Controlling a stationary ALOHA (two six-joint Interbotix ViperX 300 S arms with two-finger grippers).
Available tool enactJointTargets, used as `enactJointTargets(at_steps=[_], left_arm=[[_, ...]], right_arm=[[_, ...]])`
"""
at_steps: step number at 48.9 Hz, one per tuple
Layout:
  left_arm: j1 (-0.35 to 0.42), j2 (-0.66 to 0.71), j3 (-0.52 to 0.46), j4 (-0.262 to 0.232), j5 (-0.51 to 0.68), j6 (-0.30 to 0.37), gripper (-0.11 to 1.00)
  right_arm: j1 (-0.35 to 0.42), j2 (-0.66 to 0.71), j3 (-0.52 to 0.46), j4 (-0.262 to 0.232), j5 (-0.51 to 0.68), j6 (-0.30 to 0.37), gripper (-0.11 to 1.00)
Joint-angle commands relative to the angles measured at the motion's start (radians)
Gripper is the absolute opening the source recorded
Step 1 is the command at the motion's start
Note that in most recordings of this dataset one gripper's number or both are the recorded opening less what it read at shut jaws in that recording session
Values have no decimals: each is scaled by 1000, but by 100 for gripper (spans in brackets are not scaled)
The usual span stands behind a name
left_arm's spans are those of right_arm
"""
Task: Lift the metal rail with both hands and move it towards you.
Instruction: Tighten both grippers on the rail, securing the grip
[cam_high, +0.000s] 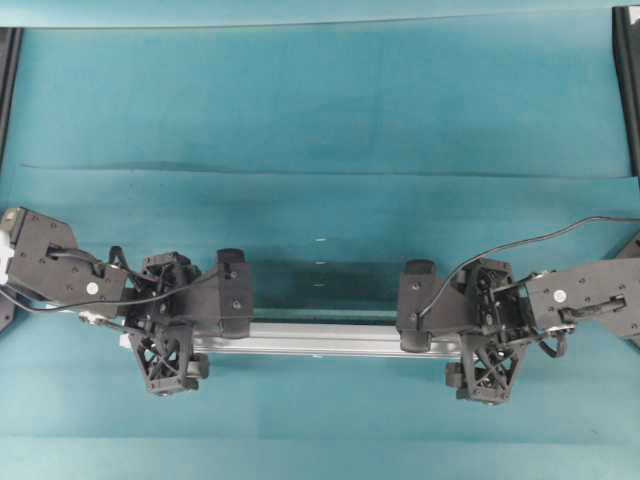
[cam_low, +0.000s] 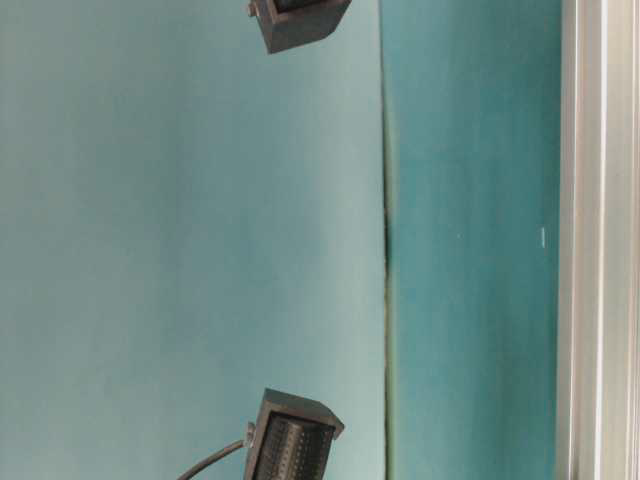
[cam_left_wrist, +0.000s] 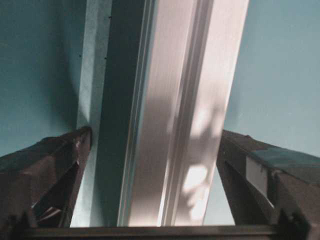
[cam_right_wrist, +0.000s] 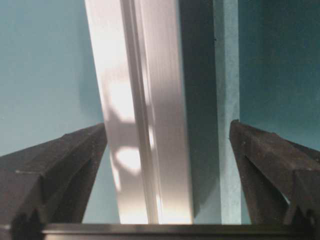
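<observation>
Near edge of the teal table (cam_high: 320, 100), overhead view: the metal rail (cam_high: 320, 338) lies flat, running left to right, its ends hidden beneath the two arms. The left gripper (cam_high: 165, 335) is positioned over the rail's left portion; the right gripper (cam_high: 478, 338) is positioned over its right portion.

Left wrist view: both fingers (cam_left_wrist: 45, 175) stand wide apart, one on each side of the rail (cam_left_wrist: 185, 115), with table visible between finger and rail; nothing is gripped.

Right wrist view: the fingers (cam_right_wrist: 55, 170) likewise straddle the rail (cam_right_wrist: 145, 110), spread wide, not clamped on it.

Farther back, a fold line (cam_high: 320, 168) crosses the table covering
</observation>
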Motion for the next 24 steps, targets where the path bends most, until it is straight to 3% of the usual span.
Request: enactJointTargets(at_steps=[1,6,13,15,24], left_arm=[[-2,-5,-6,3,-15,-2,94],[-2,-5,-6,3,-25,-11,80],[-3,-5,-14,3,-26,-6,39],[-3,-5,-15,2,-26,-2,33],[-3,-5,-15,3,-25,-2,33]], right_arm=[[3,6,-14,3,5,2,94],[2,9,-18,25,25,2,79],[2,15,-31,66,63,2,41],[2,15,-32,71,63,2,41],[2,15,-34,71,60,2,41]])
